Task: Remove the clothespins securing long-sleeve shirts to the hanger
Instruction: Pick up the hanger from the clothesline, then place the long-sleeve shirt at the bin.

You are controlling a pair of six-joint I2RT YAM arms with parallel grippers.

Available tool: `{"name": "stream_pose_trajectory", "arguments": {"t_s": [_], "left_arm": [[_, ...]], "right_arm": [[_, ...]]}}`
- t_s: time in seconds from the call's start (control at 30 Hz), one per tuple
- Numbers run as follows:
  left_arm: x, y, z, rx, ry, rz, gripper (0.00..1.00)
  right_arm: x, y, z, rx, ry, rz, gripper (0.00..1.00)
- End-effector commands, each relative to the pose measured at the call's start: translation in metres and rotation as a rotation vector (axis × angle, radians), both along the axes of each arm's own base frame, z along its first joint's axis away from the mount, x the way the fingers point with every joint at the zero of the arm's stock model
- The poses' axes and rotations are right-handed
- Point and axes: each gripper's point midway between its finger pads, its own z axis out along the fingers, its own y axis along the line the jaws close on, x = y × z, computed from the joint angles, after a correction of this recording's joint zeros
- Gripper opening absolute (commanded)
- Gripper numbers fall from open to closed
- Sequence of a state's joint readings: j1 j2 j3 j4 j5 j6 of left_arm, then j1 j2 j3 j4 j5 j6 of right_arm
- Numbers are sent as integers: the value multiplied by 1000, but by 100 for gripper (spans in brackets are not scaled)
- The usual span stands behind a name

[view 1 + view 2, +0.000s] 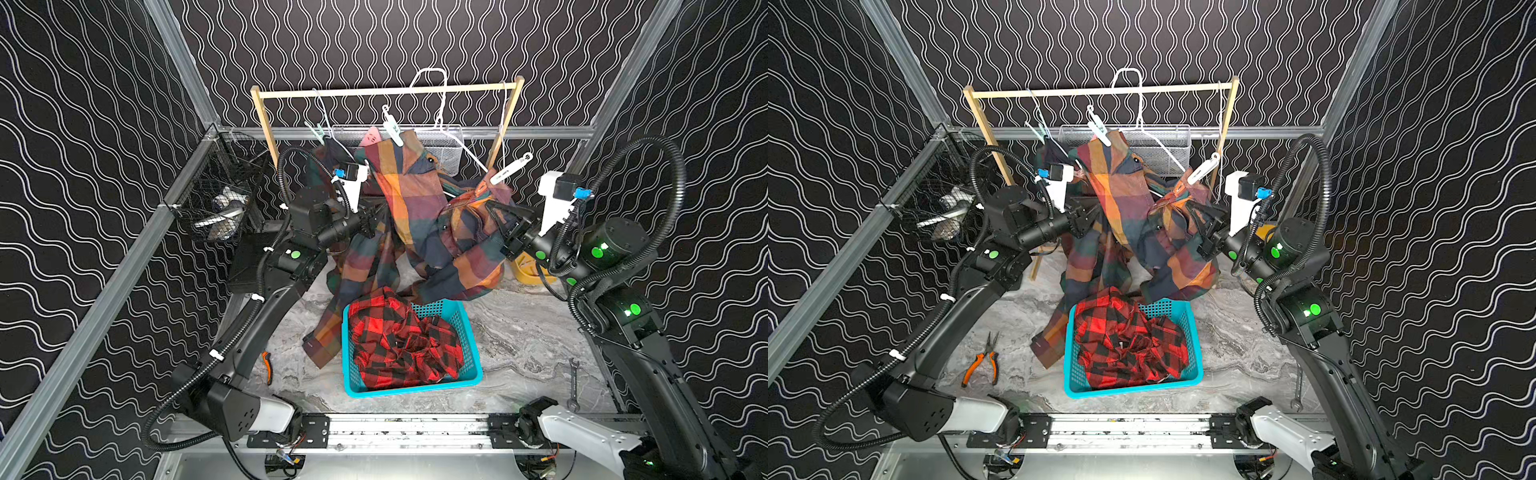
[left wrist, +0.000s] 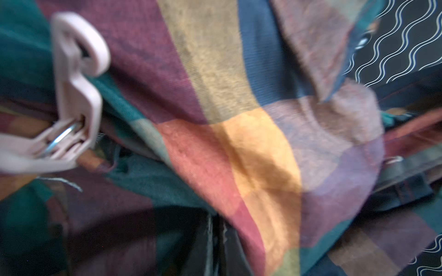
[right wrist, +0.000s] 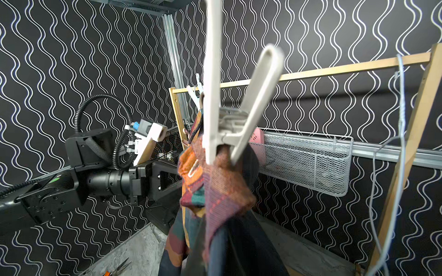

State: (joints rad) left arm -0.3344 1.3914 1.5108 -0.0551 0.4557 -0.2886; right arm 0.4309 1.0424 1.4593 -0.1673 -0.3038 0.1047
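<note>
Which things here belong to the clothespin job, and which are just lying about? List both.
Job: clothespins, plaid shirts, white hanger, wooden rail, red check shirt in blue basket.
Lying about: pliers, wrench, yellow tub.

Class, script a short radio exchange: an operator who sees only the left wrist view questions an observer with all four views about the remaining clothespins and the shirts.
Operator: I see only a pink clothespin on a plaid shirt. Other pins?
Observer: A cream clothespin clamps plaid fabric near the right gripper.
Operator: Any shirt down?
Observer: The red-and-black shirt lies in the blue basket.
</note>
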Motion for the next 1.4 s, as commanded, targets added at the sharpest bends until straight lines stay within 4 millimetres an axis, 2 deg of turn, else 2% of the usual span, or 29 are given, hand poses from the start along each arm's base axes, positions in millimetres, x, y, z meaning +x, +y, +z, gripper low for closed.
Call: {"name": "stream_pose_trajectory", "arguments": {"t_s": [0.0,0.1,0.23,0.4,0.43,0.5,0.63,0.67,0.77,0.83,1.03,1.07,1.1,1.13,1.17,1.37], "left_arm": [[-3,5,1,34,-31,25,10],[4,13,-21,99,9,86,17],[16,41,-53,209,70,254,18],[22,79,-81,335,112,455,19],[21,85,-84,354,115,479,23],[19,93,-85,390,116,510,44],[6,105,-76,420,97,548,76],[1,108,-71,422,85,554,82],[-19,111,-51,398,34,544,92],[-33,110,-37,372,-14,515,98],[-66,95,-13,330,-84,383,98],[-69,88,-10,316,-90,339,96],[-73,77,-9,299,-89,272,85],[-74,68,-9,284,-81,219,76],[-73,57,-10,258,-60,163,74],[-56,15,-26,120,36,17,78]], "right_arm": [[-2,1,17,37,-61,12,0],[9,-5,12,24,-37,-49,0],[19,-14,5,-1,-16,-131,0],[26,-21,0,-26,-6,-187,0],[27,-21,-1,-29,-3,-190,0],[31,-21,-3,-36,2,-199,0],[35,-20,-6,-53,14,-203,0],[36,-19,-7,-55,15,-204,0],[38,-18,-7,-58,18,-202,0],[40,-17,-9,-63,23,-198,0],[43,-11,-9,-69,34,-169,0],[43,-9,-10,-71,36,-162,0],[43,-8,-9,-73,36,-155,0],[42,-8,-9,-75,36,-150,0],[41,-6,-8,-76,34,-141,0],[32,-5,9,-55,-2,-113,0]]}}
